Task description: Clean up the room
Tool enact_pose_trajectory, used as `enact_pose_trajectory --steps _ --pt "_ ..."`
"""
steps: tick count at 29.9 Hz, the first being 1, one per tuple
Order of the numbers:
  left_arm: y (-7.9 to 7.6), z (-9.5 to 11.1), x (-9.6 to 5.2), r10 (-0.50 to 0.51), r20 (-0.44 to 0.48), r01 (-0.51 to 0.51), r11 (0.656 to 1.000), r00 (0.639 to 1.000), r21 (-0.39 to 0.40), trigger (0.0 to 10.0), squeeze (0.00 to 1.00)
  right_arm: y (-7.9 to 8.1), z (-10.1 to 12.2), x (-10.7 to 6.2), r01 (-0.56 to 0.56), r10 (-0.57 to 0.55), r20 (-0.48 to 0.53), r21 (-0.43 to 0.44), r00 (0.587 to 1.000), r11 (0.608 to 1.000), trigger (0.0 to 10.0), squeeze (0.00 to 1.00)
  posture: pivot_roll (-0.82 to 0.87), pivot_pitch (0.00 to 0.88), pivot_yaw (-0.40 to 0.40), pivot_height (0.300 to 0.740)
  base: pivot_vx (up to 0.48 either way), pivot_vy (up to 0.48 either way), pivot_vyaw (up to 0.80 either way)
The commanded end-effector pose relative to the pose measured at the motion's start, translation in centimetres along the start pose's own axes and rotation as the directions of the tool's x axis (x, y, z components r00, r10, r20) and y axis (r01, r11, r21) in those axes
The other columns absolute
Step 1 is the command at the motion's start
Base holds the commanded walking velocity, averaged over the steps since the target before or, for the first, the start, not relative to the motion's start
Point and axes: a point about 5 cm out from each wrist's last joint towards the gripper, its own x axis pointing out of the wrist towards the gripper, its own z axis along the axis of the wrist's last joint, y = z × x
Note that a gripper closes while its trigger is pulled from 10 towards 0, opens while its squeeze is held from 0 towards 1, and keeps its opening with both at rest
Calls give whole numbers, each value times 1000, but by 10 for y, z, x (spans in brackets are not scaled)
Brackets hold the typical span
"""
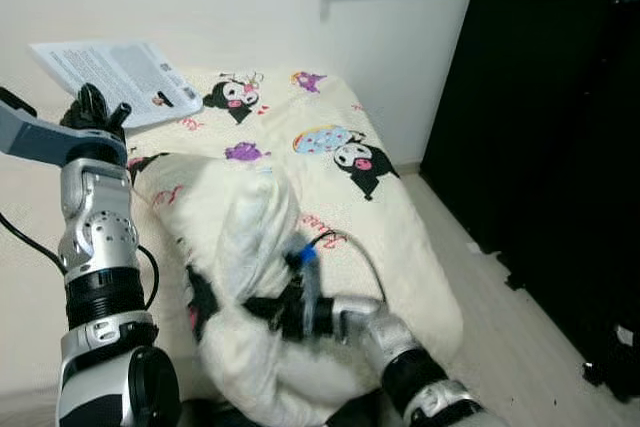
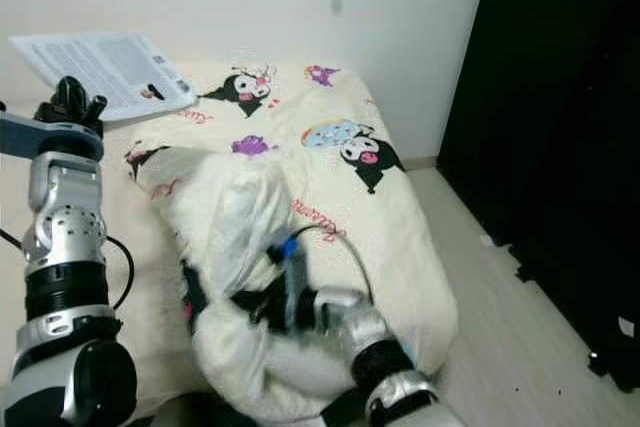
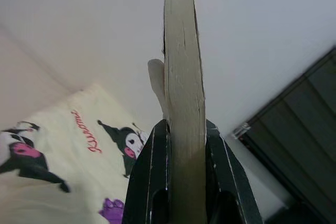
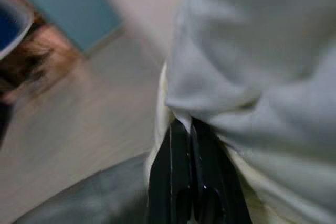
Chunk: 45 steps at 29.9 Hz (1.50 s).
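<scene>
I have the left gripper (image 1: 100, 107) raised at my left, its black fingers pinched tight on the edge of a thick printed book (image 1: 115, 72) held up against the white wall. My right gripper (image 1: 270, 307) is low in front, fingers closed on a fold of soft, fluffy white blanket (image 1: 245, 237), bunched on the cream cartoon-print bed cover (image 1: 340, 167). A dark wardrobe (image 1: 540, 117) stands at right.

Red script on the bed cover reads roughly "Kuromi"; book (image 1: 115, 72) print is illegible.
</scene>
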Motion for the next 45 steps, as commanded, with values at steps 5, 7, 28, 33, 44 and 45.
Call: enact_pose_trajectory --steps 5,7,28,33,44,45 --pt "-15 -2 0 -43 1 43 999 999 -22 0 0 15 -6 -2 -168 155 -133 -93 979 981 10000 0 -83 0 -37 525 0 0 0" --pt "-15 -3 0 -44 -2 44 999 999 -22 0 0 13 -4 -1 -138 126 -113 -106 986 985 10000 0 -83 0 -38 525 0 0 0" --pt "-22 -8 -3 -66 -23 66 998 998 -20 0 0 18 1 -23 -215 212 -54 -52 976 975 10000 1000 -84 0 -36 525 0 0 0" --pt "-29 -13 -7 -109 -45 108 993 993 -37 0 0 16 19 -48 -174 176 115 -31 978 984 10000 1000 -88 0 -36 525 0 0 0" --pt "-68 -65 -40 -446 -363 449 890 818 -80 2549 0 1 64 -127 -15 14 513 -2 858 1000 10000 0 -109 0 -29 525 0 0 0" --pt "-68 -76 -45 -443 -431 458 886 786 -75 2549 0 0 68 -134 4 0 540 -5 841 1000 10000 0 -109 0 -29 525 0 0 0"
